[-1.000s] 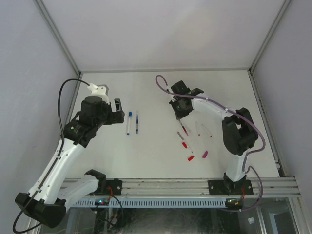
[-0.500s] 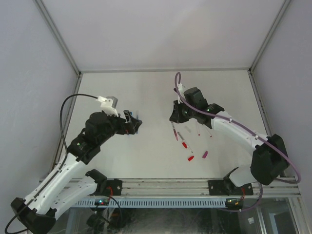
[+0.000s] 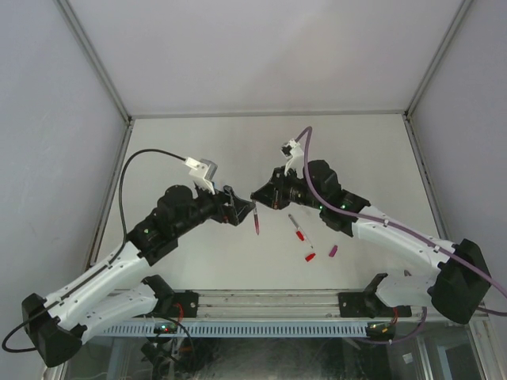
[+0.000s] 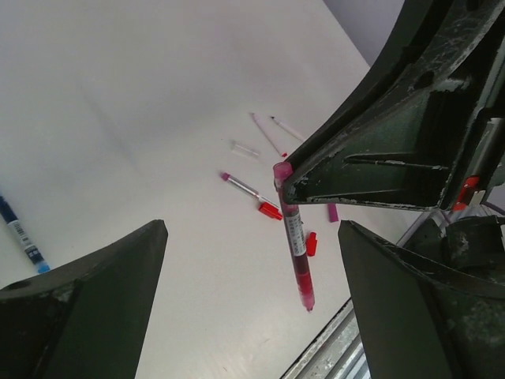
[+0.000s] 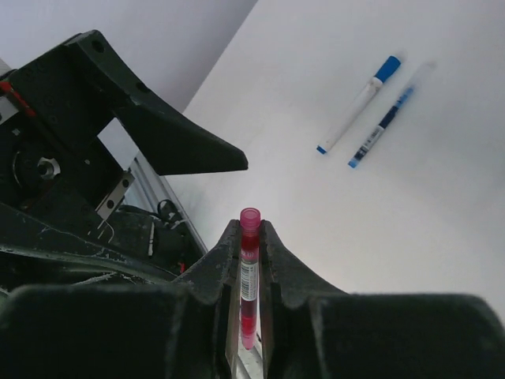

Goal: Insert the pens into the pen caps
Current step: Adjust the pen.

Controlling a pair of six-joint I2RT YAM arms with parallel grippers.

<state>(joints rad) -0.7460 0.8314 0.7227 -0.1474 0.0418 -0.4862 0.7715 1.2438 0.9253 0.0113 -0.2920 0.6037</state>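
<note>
My right gripper is shut on a red-magenta pen, which hangs tip down above the table; in the right wrist view the pen stands upright between my fingers. My left gripper is open and empty, just left of that pen. In the left wrist view the held pen hangs between my open fingers. A pen with a red cap, a loose red cap and a magenta cap lie on the table to the right.
Two blue pens lie side by side on the white table, hidden under the left arm in the top view. One blue pen shows in the left wrist view. Two thin pens lie farther back. The table's metal rail runs along the near edge.
My right gripper has lifted the red-magenta pen off the table and carried it left to the middle. My left gripper has swung right from the blue pens to meet it.
</note>
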